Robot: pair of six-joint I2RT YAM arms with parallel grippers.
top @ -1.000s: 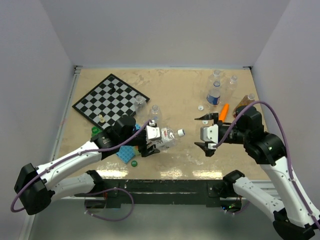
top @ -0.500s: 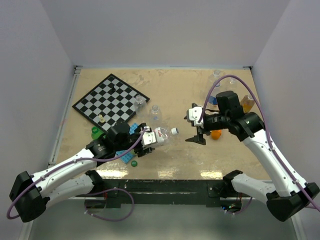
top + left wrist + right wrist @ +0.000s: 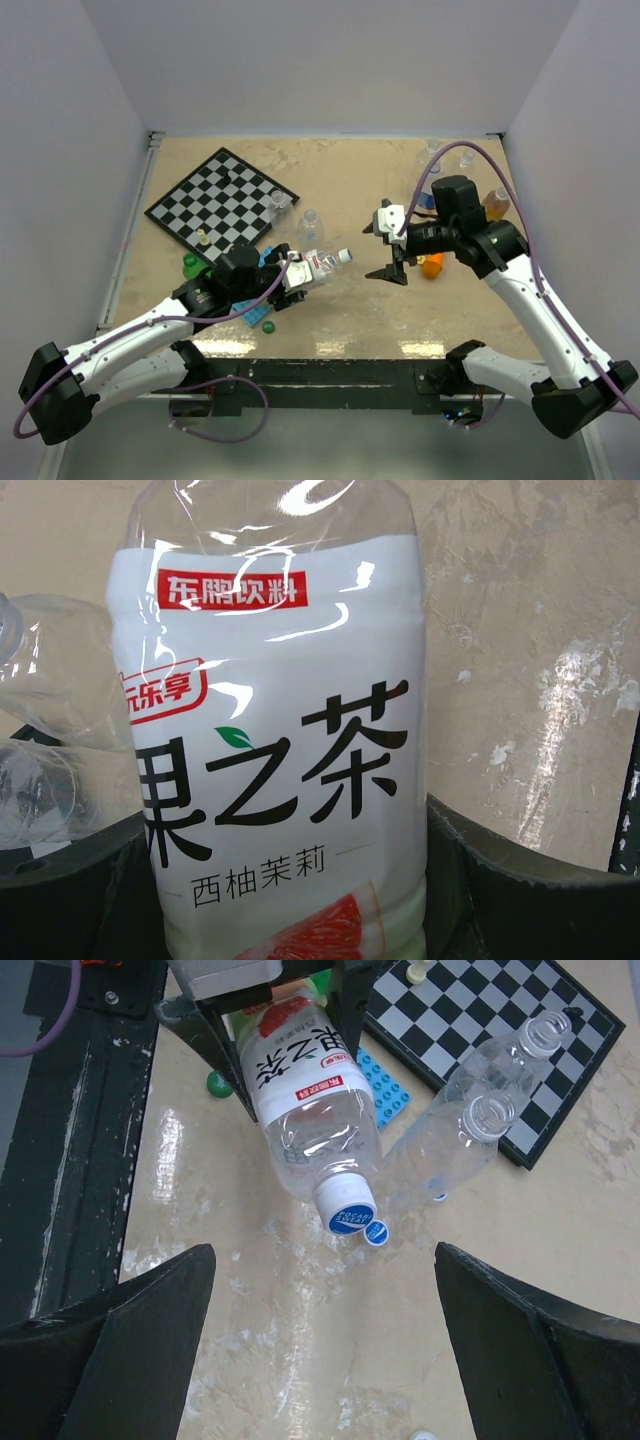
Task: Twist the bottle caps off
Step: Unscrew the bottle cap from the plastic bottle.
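Shifting slightly left above the table over the past second, the right gripper now faces the white-and-blue cap head-on, its jaws spread wide and not yet touching it. The left gripper has kept its clamp around the label of the labelled bottle, holding it tilted near the middle of the table with the neck aimed at the right gripper, and has drawn it slightly back toward itself. The cap sits on the neck, presented for a grasp. What remains, I judge, is to advance, pinch the cap and twist. A loose blue cap lies just beyond it on the table, beside two uncapped clear bottles.
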